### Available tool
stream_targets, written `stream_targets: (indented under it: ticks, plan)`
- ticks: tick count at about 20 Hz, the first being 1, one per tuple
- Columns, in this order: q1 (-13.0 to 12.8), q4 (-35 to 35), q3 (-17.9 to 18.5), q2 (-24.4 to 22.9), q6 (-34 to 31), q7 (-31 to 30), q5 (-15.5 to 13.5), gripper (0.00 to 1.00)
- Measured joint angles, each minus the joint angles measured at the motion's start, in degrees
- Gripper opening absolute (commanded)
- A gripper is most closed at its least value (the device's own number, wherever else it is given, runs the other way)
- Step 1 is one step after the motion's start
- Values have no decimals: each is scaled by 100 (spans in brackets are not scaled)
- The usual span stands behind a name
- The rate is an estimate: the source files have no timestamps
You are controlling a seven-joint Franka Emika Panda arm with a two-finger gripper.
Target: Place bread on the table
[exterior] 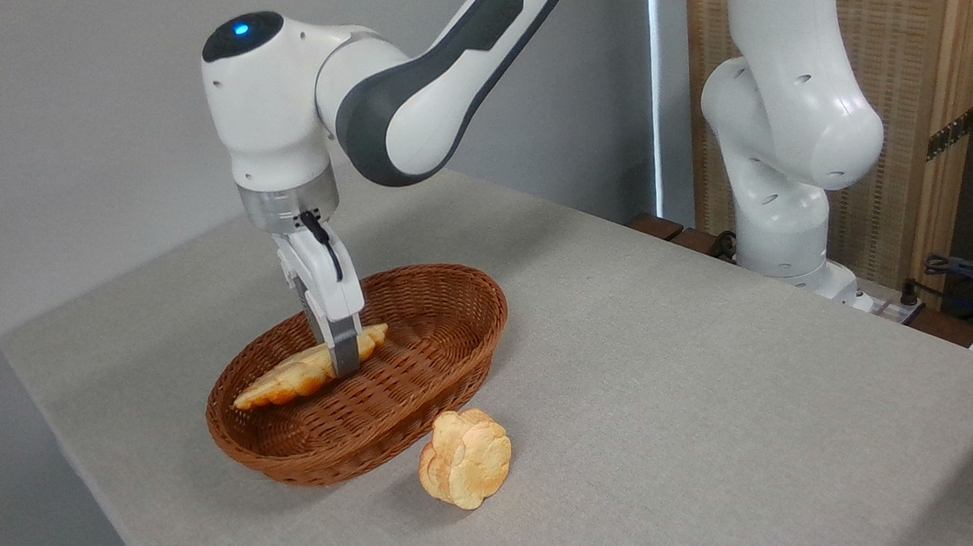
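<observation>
We see the long, flat, golden leaf-shaped bread (304, 376) with scalloped edges inside the oval brown wicker basket (426, 382), lying along the basket's far-left inner wall, its left pointed end low near the basket's left end and its right end raised toward the far rim. The bread looks tilted, and we cannot tell whether it rests on the weave or is lifted just clear of it. The white two-finger gripper (346, 362) reaches straight down into the basket and is clamped on the bread a little right of its middle, one grey finger (343, 349) showing in front of the pastry.

The basket sits toward the left edge of the light grey speckled cloth tabletop (677, 379). Just beside the basket's near rim, out on the cloth toward the front edge, stands a small round knobbly golden bun (465, 459), apart from the wicker.

The white and dark grey arm (403, 97) comes in from above, and its white base (784, 197) stands at the tabletop's far right edge.
</observation>
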Motion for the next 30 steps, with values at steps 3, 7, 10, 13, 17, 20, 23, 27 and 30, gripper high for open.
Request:
stream_targets:
  ticks: [3,7,10,13,17,20,23,27,30]
  plan:
    - [16,0,18,-100,0,-3,0,29]
    - [50,-1,45,-240,0,-4,0,28]
    - [63,0,70,-373,0,-15,-4,29]
    - [82,2,120,-507,0,-84,-5,30]
    - [103,2,435,-787,-76,-90,-6,31]
    - [120,0,792,-1018,-319,-85,-5,32]
    - [139,-3,1117,-1168,-423,-55,-2,36]
    - [171,-26,1649,-1260,-530,169,152,36]
    - [177,-57,1959,-1257,-587,220,487,40]
